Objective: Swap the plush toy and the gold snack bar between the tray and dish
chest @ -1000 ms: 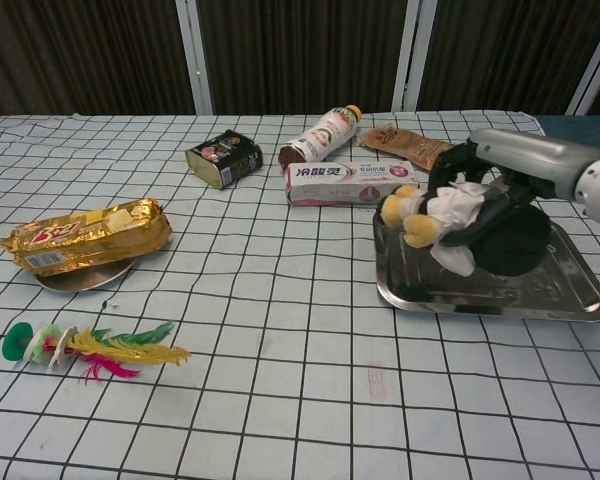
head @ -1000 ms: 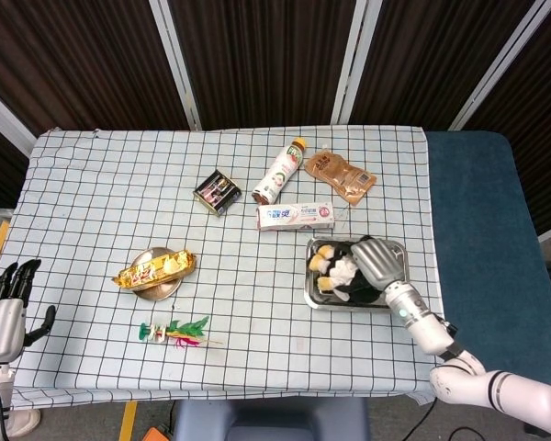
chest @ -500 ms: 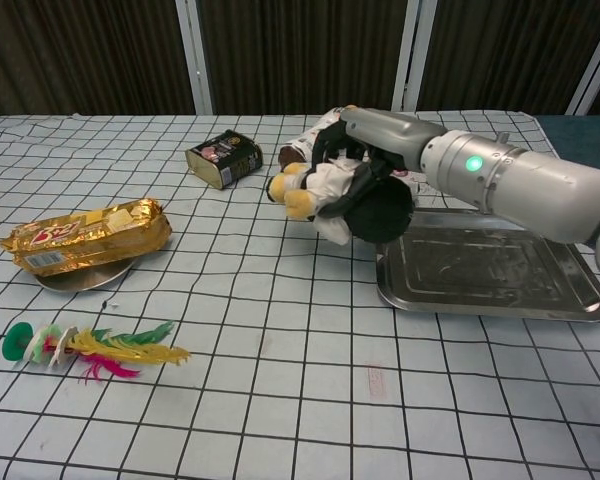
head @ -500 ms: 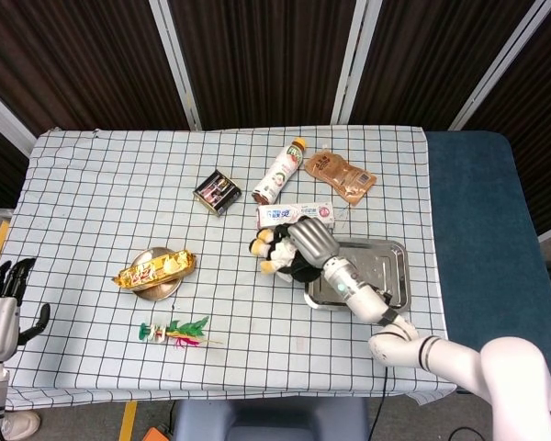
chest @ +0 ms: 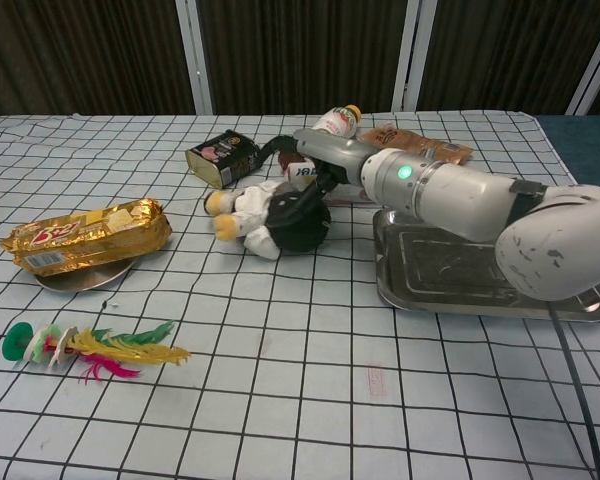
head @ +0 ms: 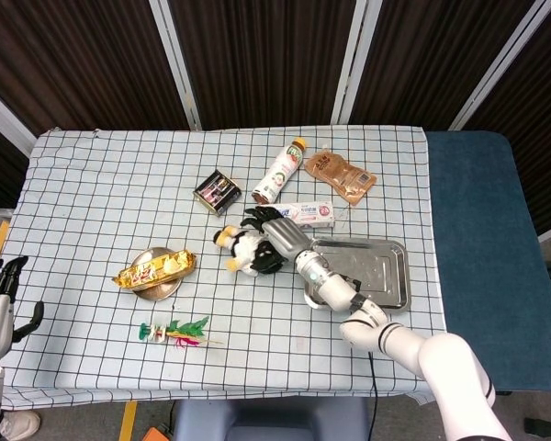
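Just released by my right hand (chest: 298, 180), the plush toy (chest: 260, 213) lay on the checked cloth between the steel tray (chest: 485, 285) and the dish (chest: 75, 275) bearing the gold snack bar (chest: 85, 233), while my left hand (head: 2, 280) hung open-fingered off the table's edge.

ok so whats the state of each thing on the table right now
plush toy: out of the tray, released by the right hand
tray: empty
gold snack bar: lying across the dish
bottle: on its side, capped
tin: on its side
left hand: holds nothing, off the table edge
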